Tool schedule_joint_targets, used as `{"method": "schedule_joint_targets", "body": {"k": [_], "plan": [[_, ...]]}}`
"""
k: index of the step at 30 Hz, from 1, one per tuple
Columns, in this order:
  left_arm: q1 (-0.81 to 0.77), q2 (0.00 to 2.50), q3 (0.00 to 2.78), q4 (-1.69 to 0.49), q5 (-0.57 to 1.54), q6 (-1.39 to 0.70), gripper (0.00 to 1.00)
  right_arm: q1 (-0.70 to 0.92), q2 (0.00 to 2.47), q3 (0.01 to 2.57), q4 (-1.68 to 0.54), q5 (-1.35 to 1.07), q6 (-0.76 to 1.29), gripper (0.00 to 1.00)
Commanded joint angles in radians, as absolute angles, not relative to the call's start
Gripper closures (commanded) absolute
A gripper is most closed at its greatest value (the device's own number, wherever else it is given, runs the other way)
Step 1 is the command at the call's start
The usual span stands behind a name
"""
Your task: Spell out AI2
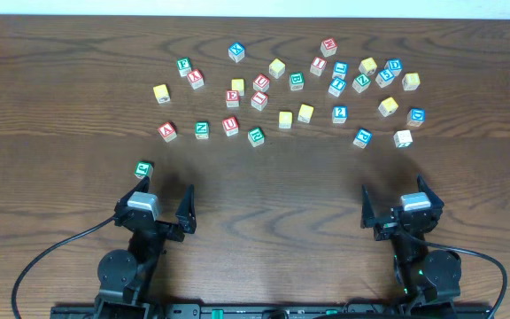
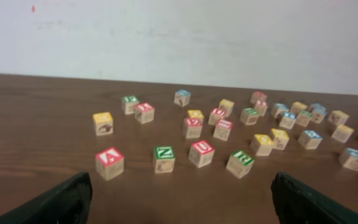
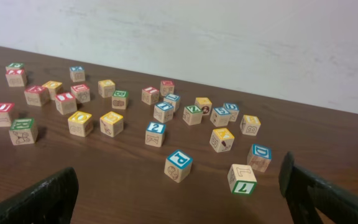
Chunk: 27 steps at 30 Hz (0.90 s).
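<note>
Both hands are released: the left gripper [image 1: 165, 190] and the right gripper [image 1: 395, 190] stand with jaws wide apart, grasping nothing, at the near edge of the table [image 1: 60, 106]. All cubes lie loose and directly on the table surface, well apart from both grippers except one green cube [image 1: 143, 168], which sits just beyond the left gripper's outer finger. Locate the A cube [image 1: 167, 131] at the left end of the nearest row; the left wrist view confirms its red letter [image 2: 110, 163]. Locate the 2 cube [image 1: 339, 114] in the right half of the field; the right wrist view shows its blue digit [image 3: 156, 133]. The I cube [image 1: 318, 66] lies on the far side, right of centre, but its red mark is small, so treat that reading as uncertain. The three task cubes are apart from one another and touch no other cube. Note that many letters in the far right cluster are too small to read. In each wrist view only the two dark fingertips show, cut off at the lower corners. From overhead you can count thirty-one cubes: eight red-topped, eight yellow-topped, and the rest blue or green, with one pale top whose colour cannot be told.
</note>
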State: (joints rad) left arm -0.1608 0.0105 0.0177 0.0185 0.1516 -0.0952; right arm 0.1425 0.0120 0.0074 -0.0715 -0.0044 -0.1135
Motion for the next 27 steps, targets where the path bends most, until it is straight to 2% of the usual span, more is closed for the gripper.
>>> {"method": "schedule_joint_targets", "body": {"k": [1, 5, 9, 14, 21, 24, 27], "plan": [[-0.157, 0.006, 0.026, 0.033, 0.172, -0.078, 0.09, 0.134, 0.007, 0.006, -0.076, 0.001, -0.102, 0.01], [-0.157, 0.062, 0.112, -0.018, 0.171, -0.073, 0.1, 0.134, 0.007, 0.006, -0.076, 0.001, -0.102, 0.01], [-0.157, 0.228, 0.276, -0.052, 0.163, -0.032, 0.09, 0.134, 0.007, 0.006, -0.076, 0.0, -0.102, 0.01], [-0.157, 0.585, 0.655, -0.178, 0.141, -0.019, 0.09, 0.134, 0.007, 0.006, -0.076, 0.0, -0.102, 0.01], [-0.157, 1.099, 1.357, -0.584, 0.142, -0.019, 0.09, 0.134, 0.007, 0.006, -0.076, 0.0, -0.102, 0.01], [-0.157, 1.222, 1.504, -0.653, 0.142, -0.019, 0.1, 0.134, 0.007, 0.006, -0.076, 0.001, -0.102, 0.01], [-0.157, 1.275, 1.522, -0.646, 0.142, -0.019, 0.1, 0.134, 0.007, 0.006, -0.076, 0.001, -0.102, 0.01]]}}
